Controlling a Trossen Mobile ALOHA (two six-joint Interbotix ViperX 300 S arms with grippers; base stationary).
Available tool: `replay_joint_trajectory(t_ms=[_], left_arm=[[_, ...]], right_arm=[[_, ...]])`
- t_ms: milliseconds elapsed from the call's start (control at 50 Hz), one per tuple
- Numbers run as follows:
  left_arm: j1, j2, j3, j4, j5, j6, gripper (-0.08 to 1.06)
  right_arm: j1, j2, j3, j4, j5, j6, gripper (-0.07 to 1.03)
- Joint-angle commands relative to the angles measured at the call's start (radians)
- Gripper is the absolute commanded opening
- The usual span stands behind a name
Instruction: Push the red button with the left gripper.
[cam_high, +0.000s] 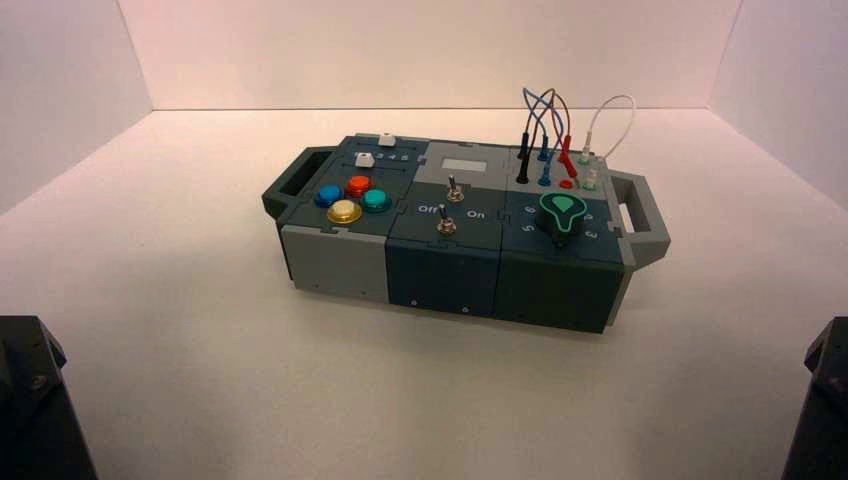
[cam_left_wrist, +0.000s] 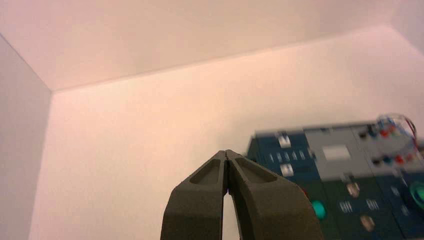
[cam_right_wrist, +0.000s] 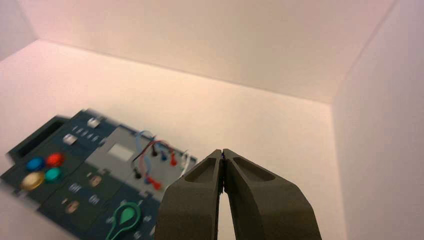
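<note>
The red button (cam_high: 358, 185) is a small glossy dome in the four-button cluster on the left end of the dark box (cam_high: 340, 262). It stands behind the yellow button (cam_high: 344, 211), between the blue button (cam_high: 328, 195) and the green button (cam_high: 376, 200). It also shows in the right wrist view (cam_right_wrist: 54, 159). My left gripper (cam_left_wrist: 226, 153) is shut and empty, well short of the box and to its left. In the left wrist view its finger hides most of the cluster; only the green button (cam_left_wrist: 317, 209) and a sliver of the red one show. My right gripper (cam_right_wrist: 221, 152) is shut and empty, parked off the box's right.
The box carries two white sliders (cam_high: 365, 159), two toggle switches (cam_high: 447, 226), a green knob (cam_high: 563, 210) and plugged wires (cam_high: 545, 135), with handles at both ends. Black arm bases sit at the bottom left (cam_high: 30, 400) and bottom right (cam_high: 825, 400) corners. White walls enclose the table.
</note>
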Motion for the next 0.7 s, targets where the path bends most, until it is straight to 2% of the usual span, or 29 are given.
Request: replay_joint_trajectory(t_ms=[20,140,480,700], left_arm=[[-0.020,-0.002,-0.038,0.002,0.071,0.005,-0.03],[-0.038,-0.009,-0.025,0.002,0.091,0.005,-0.03],[-0.057,-0.014,-0.009,0.000,0.098,0.005,-0.03],[-0.083,-0.014,-0.011,-0.005,0.115,0.002,-0.03]], right_arm=[[0.054,0.032,-0.041,0.006,0.015,-0.003,-0.02],[0.087,0.043,-0.043,0.009,0.018,0.003,-0.02],[0.095,0.058,-0.052,0.011,0.048,-0.005,-0.02],[0.138,0.067,-0.054,0.009,0.061,-0.005,-0.02]])
